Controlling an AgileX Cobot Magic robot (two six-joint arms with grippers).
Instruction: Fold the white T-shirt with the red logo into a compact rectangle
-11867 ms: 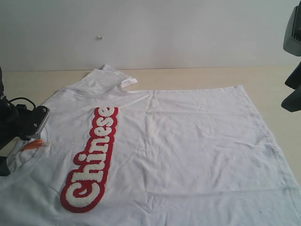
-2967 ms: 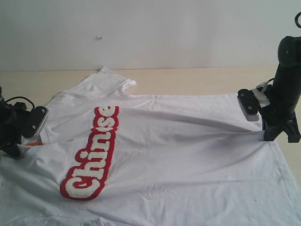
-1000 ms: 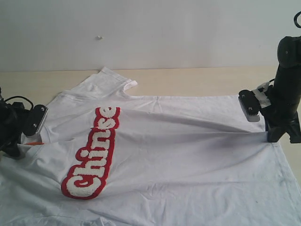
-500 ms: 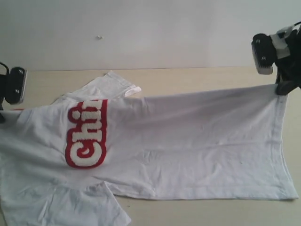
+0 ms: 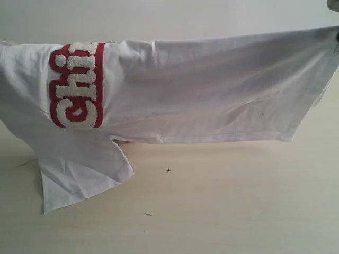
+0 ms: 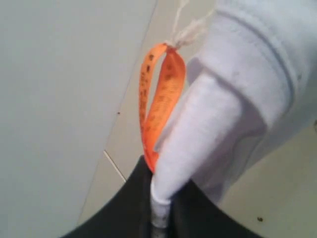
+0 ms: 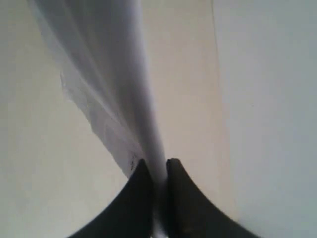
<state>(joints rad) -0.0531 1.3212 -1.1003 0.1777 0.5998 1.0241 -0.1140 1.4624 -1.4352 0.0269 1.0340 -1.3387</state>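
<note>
The left gripper (image 6: 159, 213) and right gripper (image 7: 159, 191) each pinch the white T-shirt (image 5: 201, 90) tight — it hangs stretched sideways across the top, red logo (image 5: 77, 87) upper left.

pale wooden table (image 5: 238, 211), few dark specks (image 5: 168, 170)

Likely lab test bench — bare pale tabletop (image 5: 222, 201), plain white wall (image 5: 212, 16).

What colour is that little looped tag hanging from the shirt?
Bright orange. The tag shows best in the left wrist view.
</note>
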